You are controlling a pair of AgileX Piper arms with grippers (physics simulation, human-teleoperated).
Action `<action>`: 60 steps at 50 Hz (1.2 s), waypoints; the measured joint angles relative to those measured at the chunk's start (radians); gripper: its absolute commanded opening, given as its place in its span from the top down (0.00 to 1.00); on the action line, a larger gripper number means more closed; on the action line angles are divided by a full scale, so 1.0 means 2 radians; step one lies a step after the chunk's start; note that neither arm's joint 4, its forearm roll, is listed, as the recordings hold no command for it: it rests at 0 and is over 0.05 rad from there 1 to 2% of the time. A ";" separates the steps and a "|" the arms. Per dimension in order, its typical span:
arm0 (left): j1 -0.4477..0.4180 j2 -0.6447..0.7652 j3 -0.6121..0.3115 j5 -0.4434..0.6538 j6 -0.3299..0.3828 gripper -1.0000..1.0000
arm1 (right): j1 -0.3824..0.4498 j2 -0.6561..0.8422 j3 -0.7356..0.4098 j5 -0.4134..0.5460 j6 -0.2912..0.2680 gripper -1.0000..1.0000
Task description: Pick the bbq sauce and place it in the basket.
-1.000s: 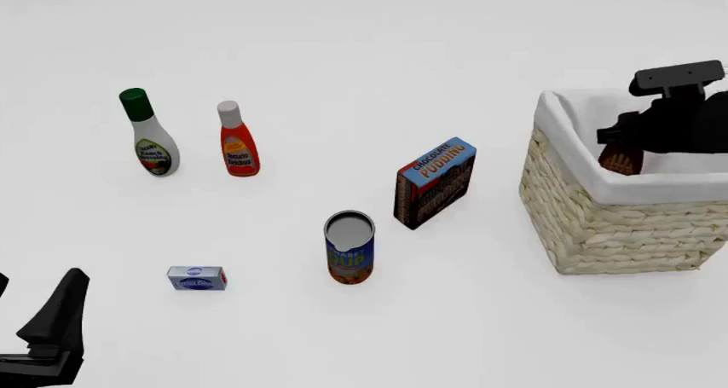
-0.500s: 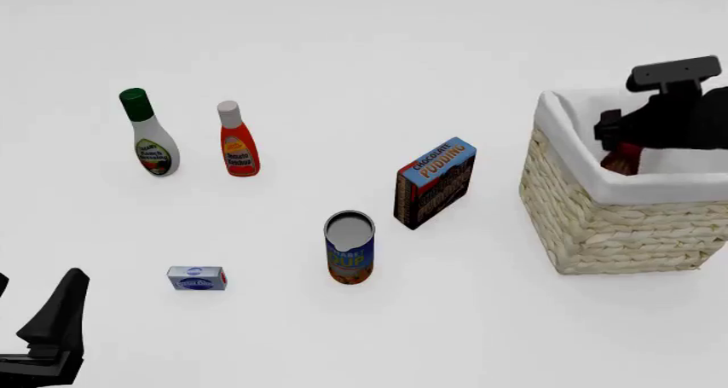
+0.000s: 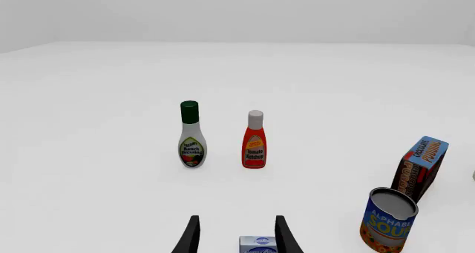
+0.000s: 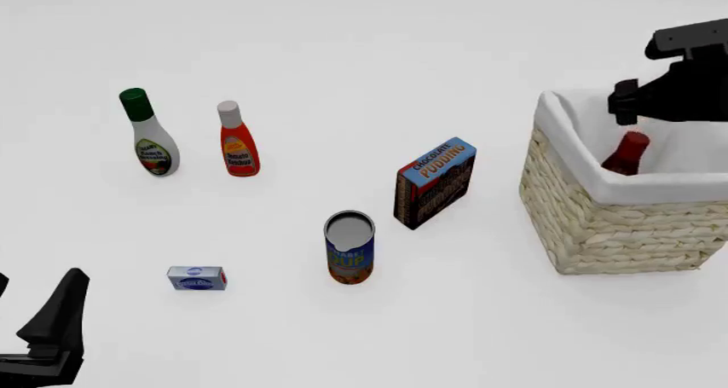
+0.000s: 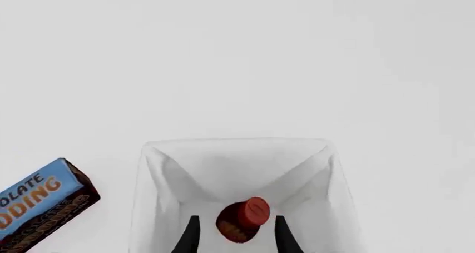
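Observation:
The bbq sauce (image 4: 626, 153), a dark reddish-brown bottle with a red cap, lies tilted inside the basket (image 4: 592, 226) at the right of the table. In the right wrist view the bottle (image 5: 243, 219) rests on the white lining (image 5: 237, 147). My right gripper (image 4: 626, 107) hangs open above the basket, clear of the bottle; its fingers (image 5: 191, 236) stand apart on either side of it. My left gripper (image 4: 57, 320) is open and empty at the near left edge; it also shows in the left wrist view (image 3: 236, 222).
A white bottle with a green cap (image 4: 149, 134) and an orange-red bottle with a white cap (image 4: 237, 141) stand at the far left. A chocolate pudding box (image 4: 434, 182), a soup can (image 4: 349, 248) and a small blue-and-white box (image 4: 196, 278) sit mid-table.
My right gripper has let go of the bbq sauce and risen above the basket. The bottle stays inside, leaning. The left arm has not moved.

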 measured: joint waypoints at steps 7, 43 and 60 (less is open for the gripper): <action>0.000 0.000 0.000 0.000 0.000 0.00 | 0.003 -0.022 -0.009 0.018 -0.001 0.00; 0.000 0.000 0.000 0.000 0.000 0.00 | 0.020 -0.129 -0.047 0.085 0.015 0.00; 0.000 0.000 0.000 0.000 0.000 0.00 | 0.033 -0.174 -0.049 0.099 0.027 0.00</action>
